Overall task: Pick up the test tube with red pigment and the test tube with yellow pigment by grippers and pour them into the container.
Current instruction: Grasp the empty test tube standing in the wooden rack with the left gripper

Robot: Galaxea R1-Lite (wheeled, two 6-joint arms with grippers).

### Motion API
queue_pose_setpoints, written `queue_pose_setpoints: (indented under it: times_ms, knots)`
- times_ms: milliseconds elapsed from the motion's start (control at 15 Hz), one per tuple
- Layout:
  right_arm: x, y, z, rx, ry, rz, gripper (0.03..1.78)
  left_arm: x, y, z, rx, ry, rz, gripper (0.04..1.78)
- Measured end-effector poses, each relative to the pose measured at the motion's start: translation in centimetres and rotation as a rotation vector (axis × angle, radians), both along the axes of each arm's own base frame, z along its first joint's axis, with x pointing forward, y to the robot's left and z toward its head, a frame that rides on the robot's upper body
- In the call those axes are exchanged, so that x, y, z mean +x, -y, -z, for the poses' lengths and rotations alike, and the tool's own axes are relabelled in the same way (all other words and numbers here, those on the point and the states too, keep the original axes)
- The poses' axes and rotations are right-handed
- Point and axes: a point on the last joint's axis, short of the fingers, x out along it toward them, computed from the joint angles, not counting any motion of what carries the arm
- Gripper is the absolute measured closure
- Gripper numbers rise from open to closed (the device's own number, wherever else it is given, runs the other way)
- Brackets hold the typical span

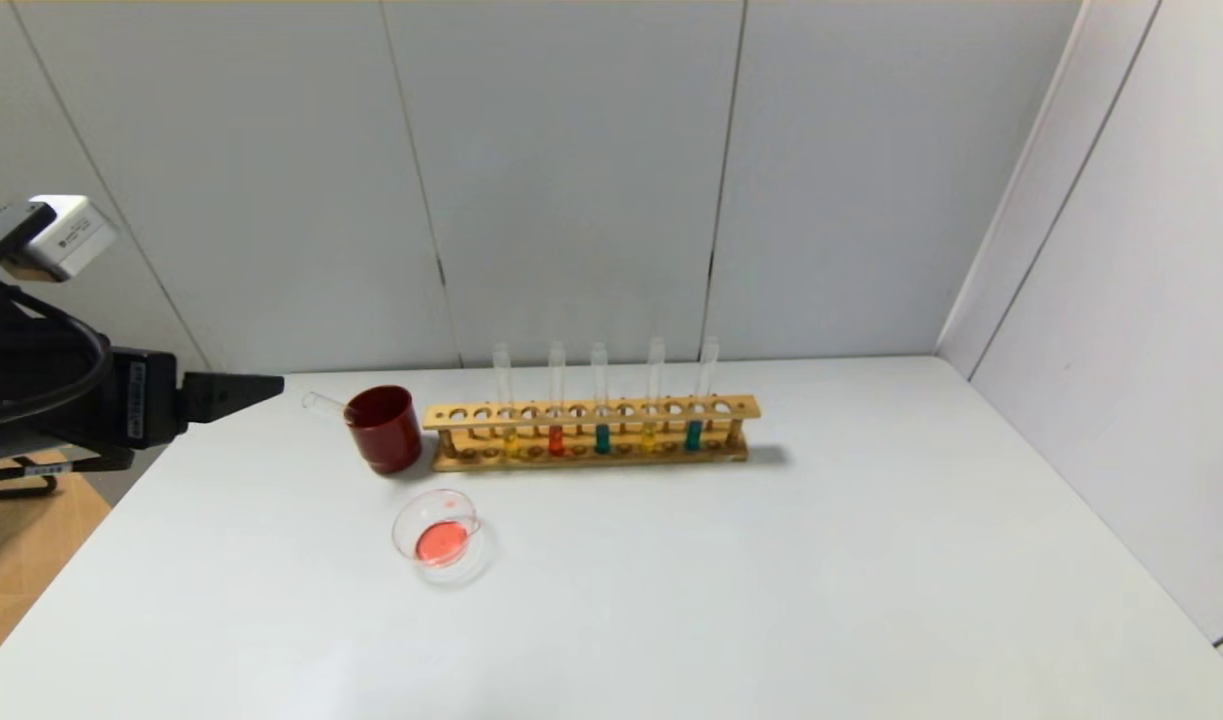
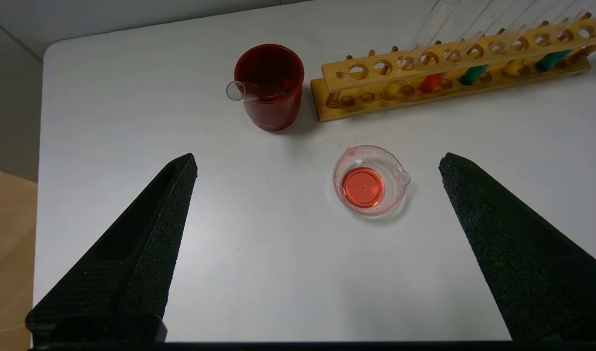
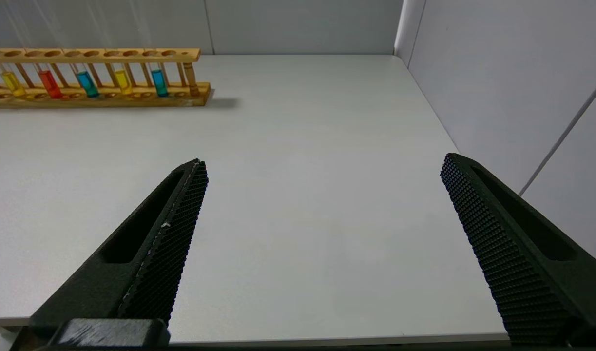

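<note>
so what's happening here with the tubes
Nothing is being held right now. The left pincer hangs open over the table's left side, facing the glass dish, which already holds red liquid. An emptied tube leans in the dark red cup. Five tubes stand in the wooden rack, including a yellow one. The right pincer is open, empty, off to the right.

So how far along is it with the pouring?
Partly done, it seems: the dish already holds red liquid, and an empty tube leans in the red cup. Nothing is in hand: the left gripper and right gripper are open and empty. Left: a yellow tube, which stands in the rack.
</note>
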Motion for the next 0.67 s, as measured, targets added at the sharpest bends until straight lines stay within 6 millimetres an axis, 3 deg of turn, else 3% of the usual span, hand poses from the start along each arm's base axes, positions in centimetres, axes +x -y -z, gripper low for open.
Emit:
queue_pose_setpoints:
  times_ms: [400,667]
  knots:
    - [0.0,0.0,0.0,0.0,0.0,0.0,0.06,4.3,1.3,1.4,0.025,0.018,0.075,0.07]
    - [0.0,0.0,0.0,0.0,0.0,0.0,0.06,6.7,3.3,2.9,-0.001,0.02,0.132,0.07]
